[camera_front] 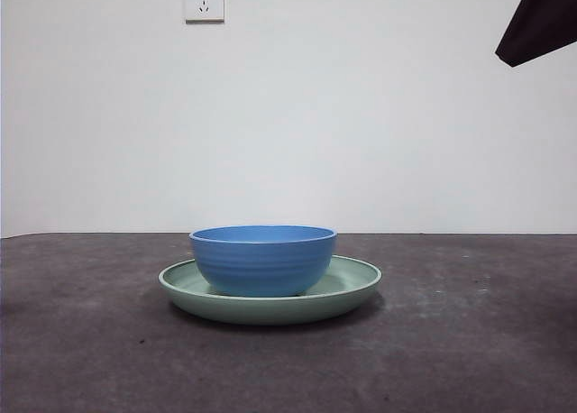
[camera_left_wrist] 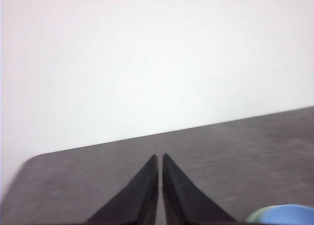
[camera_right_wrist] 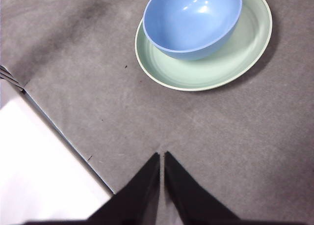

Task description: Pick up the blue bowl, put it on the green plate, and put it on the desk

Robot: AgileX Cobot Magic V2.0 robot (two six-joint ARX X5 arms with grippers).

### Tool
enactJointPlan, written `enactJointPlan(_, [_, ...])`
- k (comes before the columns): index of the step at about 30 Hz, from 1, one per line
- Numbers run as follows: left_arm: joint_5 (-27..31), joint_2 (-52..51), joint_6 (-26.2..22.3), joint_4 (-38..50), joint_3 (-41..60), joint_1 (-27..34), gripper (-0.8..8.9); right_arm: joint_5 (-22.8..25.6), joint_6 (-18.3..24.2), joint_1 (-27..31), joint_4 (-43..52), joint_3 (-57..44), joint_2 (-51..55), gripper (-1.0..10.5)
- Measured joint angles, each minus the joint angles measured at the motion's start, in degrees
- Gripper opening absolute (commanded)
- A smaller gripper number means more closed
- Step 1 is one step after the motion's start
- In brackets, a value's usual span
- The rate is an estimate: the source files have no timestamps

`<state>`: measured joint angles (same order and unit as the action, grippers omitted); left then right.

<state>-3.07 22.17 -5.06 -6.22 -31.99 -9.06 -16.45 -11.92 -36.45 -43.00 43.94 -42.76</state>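
The left gripper (camera_left_wrist: 160,158) has its 2 black jaws pressed nearly together, tips almost touching, empty, pointing across the dark grey desk (camera_left_wrist: 235,151) toward a plain white wall (camera_left_wrist: 157,63). Beside the jaws at the frame corner, a blurred sliver of the blue bowl (camera_left_wrist: 294,214) on the green plate (camera_left_wrist: 256,216) shows.
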Motion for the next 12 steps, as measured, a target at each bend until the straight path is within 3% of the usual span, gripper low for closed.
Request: enactJointPlan(12, [0.4,-13.9,-0.4,3.8,23.0,3.7,0.14,0.0,0.0,0.0,0.0,0.0,0.0,0.1])
